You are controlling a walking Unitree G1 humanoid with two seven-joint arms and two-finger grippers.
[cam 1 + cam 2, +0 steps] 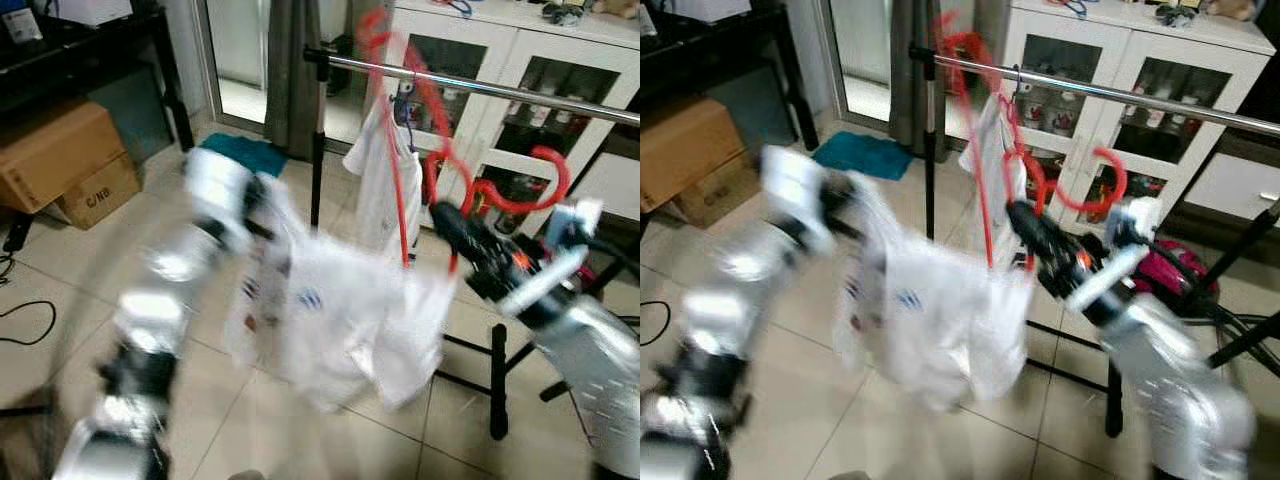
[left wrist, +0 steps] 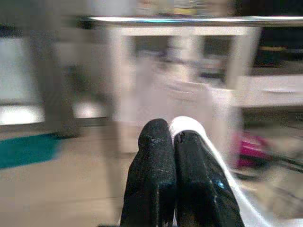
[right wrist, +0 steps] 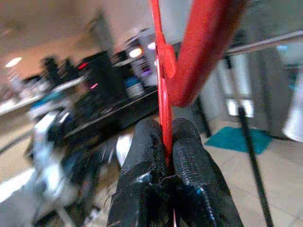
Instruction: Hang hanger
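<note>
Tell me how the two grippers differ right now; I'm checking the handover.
The left gripper is shut on white cloth, held in mid-air; the right gripper is shut on the red hanger, at about the same height. Both have black fingers pressed together.

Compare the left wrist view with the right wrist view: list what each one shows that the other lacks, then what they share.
Left wrist view alone: the left pincer shut on a fold of the white shirt, with the white glass-door cabinet blurred behind. Right wrist view alone: the right pincer shut on the red hanger, with a dark shelf of clutter behind. Shared: the metal clothes rail, the teal mat and the tiled floor.
</note>
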